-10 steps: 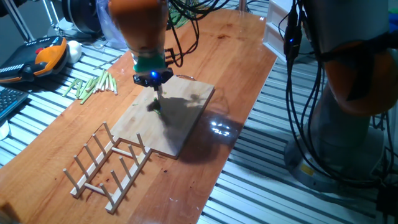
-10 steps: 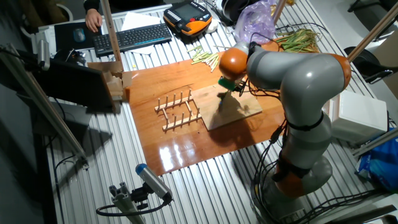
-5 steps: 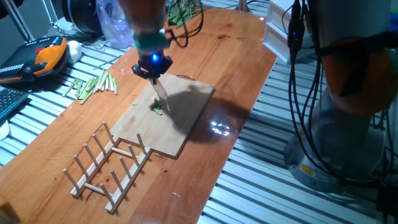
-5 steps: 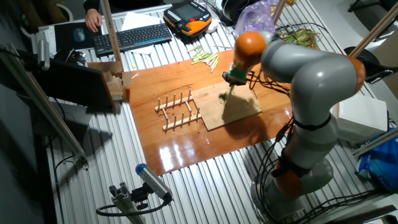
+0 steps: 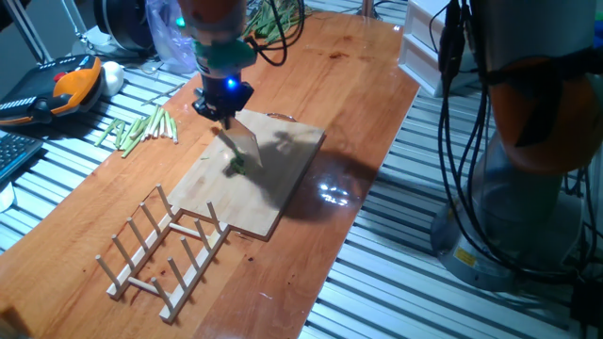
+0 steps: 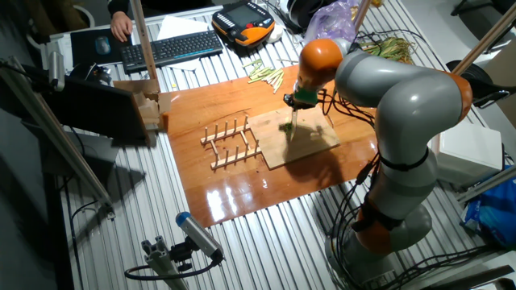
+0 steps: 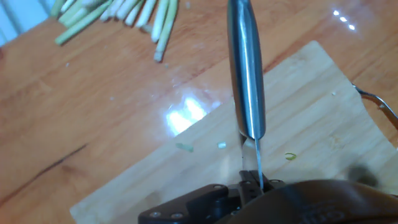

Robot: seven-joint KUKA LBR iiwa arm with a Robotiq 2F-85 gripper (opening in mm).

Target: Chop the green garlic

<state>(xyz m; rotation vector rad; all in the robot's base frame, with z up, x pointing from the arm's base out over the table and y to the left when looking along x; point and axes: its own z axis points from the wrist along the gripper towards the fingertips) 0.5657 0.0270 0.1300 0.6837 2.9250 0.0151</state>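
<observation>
The end effector (image 5: pixel 224 97) hangs above the far part of a pale wooden cutting board (image 5: pixel 273 193), pinching the handle of a knife (image 7: pixel 247 87) whose blade (image 5: pixel 242 146) slants down toward the board; in the hand view the handle runs straight up the middle of the frame from the clamp, with a thin metal edge showing just above the clamp. The green garlic (image 5: pixel 236 166) lies on the board as a small cluster of bright-green bits, just beside the lower end of the blade and below the end effector, toward the middle of the board rather than its edges; whether the blade touches it cannot be told. In the other fixed view the same green spot (image 6: pixel 287 126) sits near the board's far-left part, under the end effector (image 6: pixel 297 101). In the hand view only a few tiny green flecks (image 7: pixel 290 156) show on the board to either side of the knife. The board rests on the brown wooden table (image 5: pixel 349 85). A wooden dish rack (image 5: pixel 165 243) stands on the table just off the board's near-left corner. A loose bundle of pale-green stalks (image 5: pixel 141 129) lies near the table's left edge, well apart from the board. At the table's far edge lies a leafy green bunch (image 6: pixel 385 50).
</observation>
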